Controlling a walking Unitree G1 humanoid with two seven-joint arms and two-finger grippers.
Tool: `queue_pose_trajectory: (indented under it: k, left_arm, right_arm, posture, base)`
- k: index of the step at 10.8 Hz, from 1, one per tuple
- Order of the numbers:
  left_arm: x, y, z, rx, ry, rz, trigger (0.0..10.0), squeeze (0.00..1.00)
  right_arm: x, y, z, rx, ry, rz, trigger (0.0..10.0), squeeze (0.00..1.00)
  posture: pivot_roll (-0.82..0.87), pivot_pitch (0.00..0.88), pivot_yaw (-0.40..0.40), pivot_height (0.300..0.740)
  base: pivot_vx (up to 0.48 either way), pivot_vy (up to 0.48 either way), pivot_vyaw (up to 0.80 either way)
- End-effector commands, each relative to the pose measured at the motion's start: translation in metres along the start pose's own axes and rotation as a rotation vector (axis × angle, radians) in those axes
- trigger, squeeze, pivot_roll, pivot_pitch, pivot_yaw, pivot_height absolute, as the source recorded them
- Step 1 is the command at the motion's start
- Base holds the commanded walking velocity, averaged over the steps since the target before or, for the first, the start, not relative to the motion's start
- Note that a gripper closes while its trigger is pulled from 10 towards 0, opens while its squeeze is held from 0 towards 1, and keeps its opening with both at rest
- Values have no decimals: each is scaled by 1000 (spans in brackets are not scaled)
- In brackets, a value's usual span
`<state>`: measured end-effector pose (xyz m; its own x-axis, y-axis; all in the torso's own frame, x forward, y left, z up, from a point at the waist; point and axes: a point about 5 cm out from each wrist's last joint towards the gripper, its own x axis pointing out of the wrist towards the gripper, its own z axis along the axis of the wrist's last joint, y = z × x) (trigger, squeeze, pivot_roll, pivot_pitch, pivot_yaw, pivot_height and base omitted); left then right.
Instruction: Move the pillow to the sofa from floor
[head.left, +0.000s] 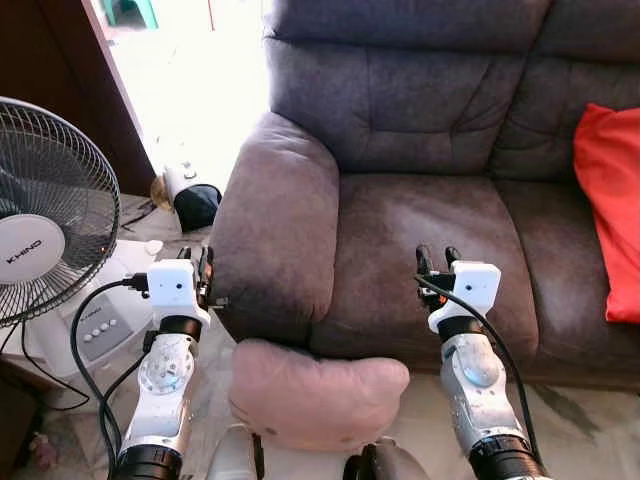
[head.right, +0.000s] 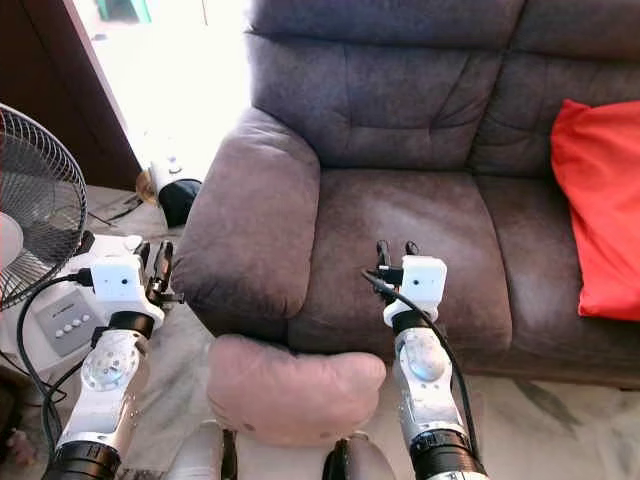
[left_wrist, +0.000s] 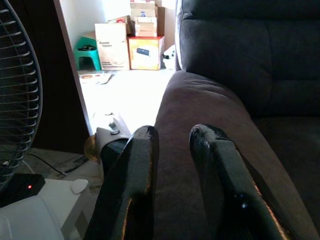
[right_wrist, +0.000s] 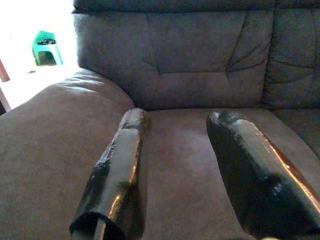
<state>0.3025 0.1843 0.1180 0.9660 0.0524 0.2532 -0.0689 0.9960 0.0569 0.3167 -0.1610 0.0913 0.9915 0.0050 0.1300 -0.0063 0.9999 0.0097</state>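
Pillow (head.left: 318, 392) below, between both fingers (right_wrist: 120, 165).

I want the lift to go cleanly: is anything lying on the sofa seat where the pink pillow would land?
Nothing visible does. The pink pillow sits low against the sofa front, and the seat cushion directly above it is bare. The red cushion lies on the far right seat, apart from that spot.

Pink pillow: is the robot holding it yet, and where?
No. The pink pillow lies low against the sofa front; left gripper and right gripper are both open, holding nothing.
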Motion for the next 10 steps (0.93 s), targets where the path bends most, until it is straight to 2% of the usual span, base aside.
queue_pose_trajectory:
  k: [1,10]
  left_arm:
    - [-2,-2,-3,12,19,-16,10000,0]
    - [0,-3,-4,17,26,-27,10000,0]
  right_arm:
    - [-3,0,-5,2,23,-2,10000,0]
    - [-3,2,-8,4,32,6,10000,0]
  posture:
    - [148,159,-32,666]
    - [147,149,-27,666]
  base:
    - [0,0,0]
    - [0,0,0]
